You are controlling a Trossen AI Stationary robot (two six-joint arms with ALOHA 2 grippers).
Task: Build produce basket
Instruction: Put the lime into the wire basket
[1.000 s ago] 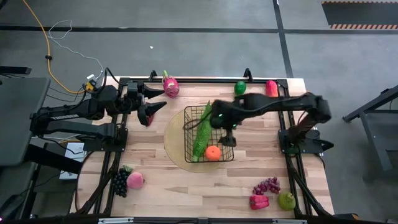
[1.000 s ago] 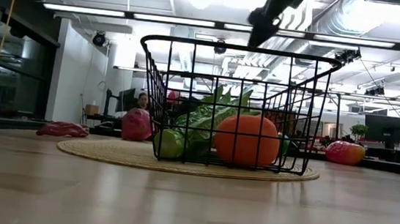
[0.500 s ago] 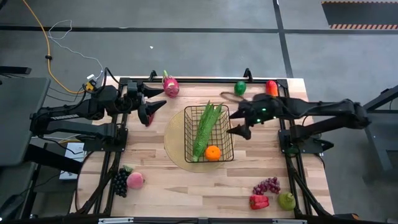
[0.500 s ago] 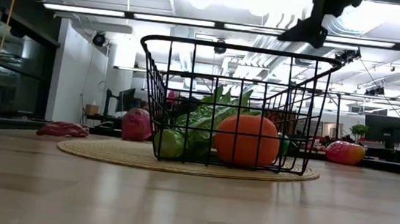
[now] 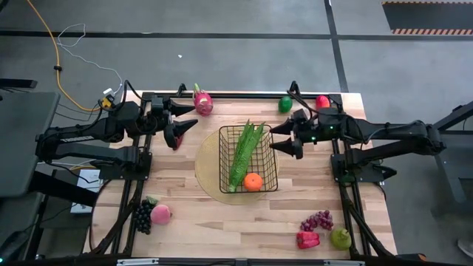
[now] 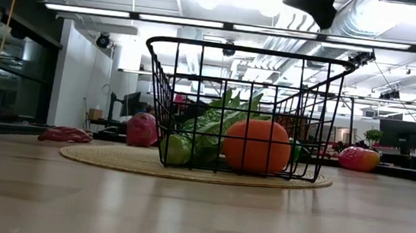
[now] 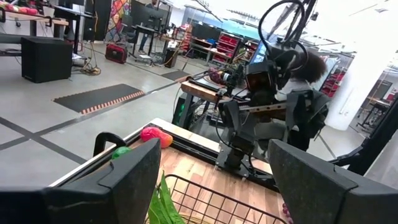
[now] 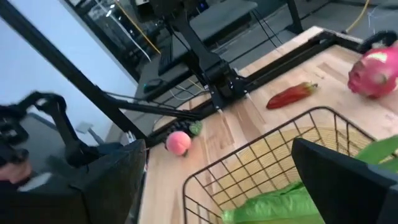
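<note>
From straight above we see the whole tabletop [image 5: 222, 214]; from its surface we look level across, close to the basket [image 6: 243, 108]. Both wrist cameras share that basket too.

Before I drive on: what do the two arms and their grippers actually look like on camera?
Both arms are dark, slim and jointed, mounted on black frames at the table's sides. The left gripper ends in two pointed black fingers; the right gripper is alike, with a small green light glowing on its wrist. Up close, the fingers are broad, flat, matte black plates. Black cable loops over the right arm.
</note>
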